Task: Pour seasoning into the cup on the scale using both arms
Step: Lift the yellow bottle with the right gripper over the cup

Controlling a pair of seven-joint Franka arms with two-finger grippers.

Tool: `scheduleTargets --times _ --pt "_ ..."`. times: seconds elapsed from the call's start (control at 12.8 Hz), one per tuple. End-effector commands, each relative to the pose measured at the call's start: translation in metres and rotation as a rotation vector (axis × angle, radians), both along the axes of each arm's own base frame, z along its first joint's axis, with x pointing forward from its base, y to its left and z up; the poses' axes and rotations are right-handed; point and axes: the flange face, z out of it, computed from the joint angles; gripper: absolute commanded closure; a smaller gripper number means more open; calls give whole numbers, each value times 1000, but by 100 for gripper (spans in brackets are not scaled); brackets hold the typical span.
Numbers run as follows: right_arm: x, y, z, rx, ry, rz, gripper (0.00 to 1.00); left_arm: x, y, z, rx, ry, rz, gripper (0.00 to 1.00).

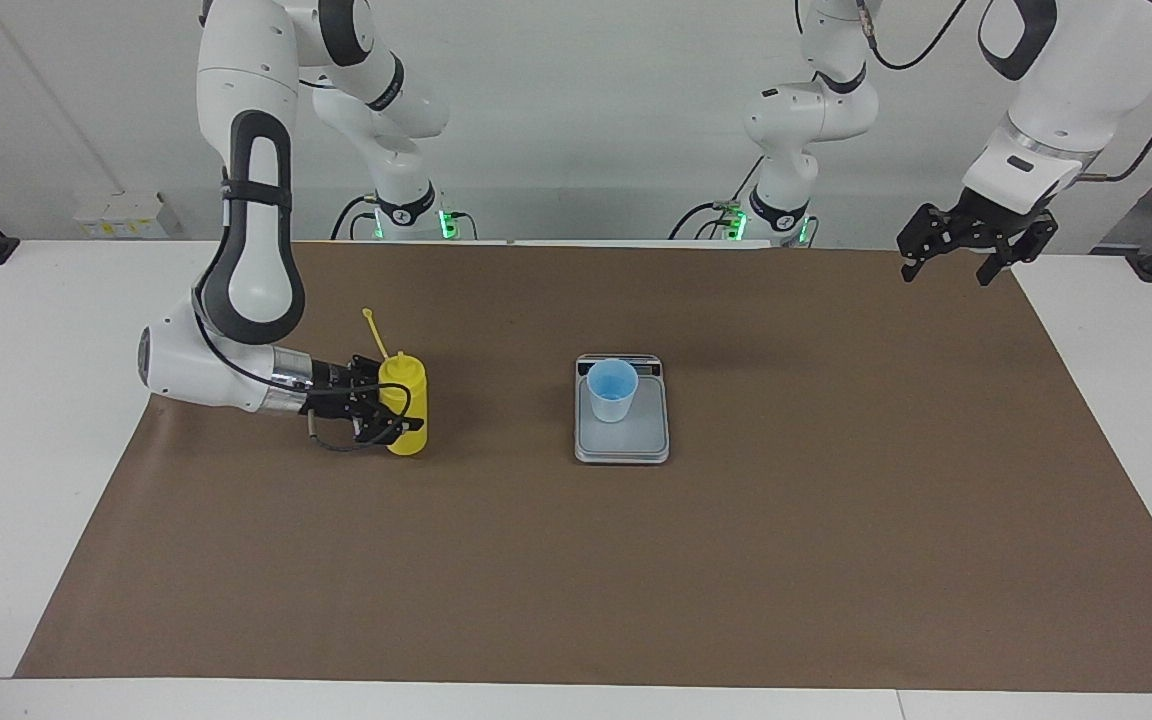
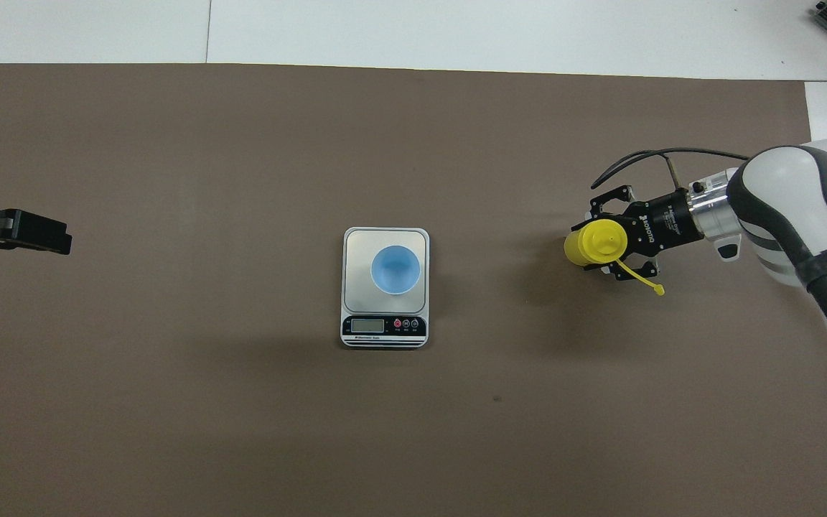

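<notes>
Pouring is not begun: our right tool (image 1: 383,402) pinches the upright bottle (image 1: 406,405) toward the bench's right-arm end; cup (image 1: 612,389) sits on the scale (image 1: 622,440) mid-bench; left tool (image 1: 976,240) waits, spread.

The cup (image 1: 612,389) stands on the scale (image 1: 622,440), mid-table (image 1: 636,580). The bottle (image 1: 404,405) stands well apart, toward the right arm's end.

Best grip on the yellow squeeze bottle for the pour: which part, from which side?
Take the yellow bottle round its cylindrical body at mid-height, coming in slanted down from the right arm's end of the table, as the right gripper does. It stands upright, and that leaves the nozzle cap and strap free. The left gripper waits in the air.
</notes>
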Motion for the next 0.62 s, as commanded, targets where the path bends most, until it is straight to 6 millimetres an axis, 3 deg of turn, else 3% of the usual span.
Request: scheduleTargets --times 0.0,0.23,0.54 --pt "5 52 32 -97 -43 -102 100 -4 -2 1 -10 0 5 0" --pt "15 119 49 -248 -77 -163 100 -6 3 1 -9 5 14 0" --pt "14 205 69 -473 -138 -179 100 -6 6 2 -9 5 19 0"
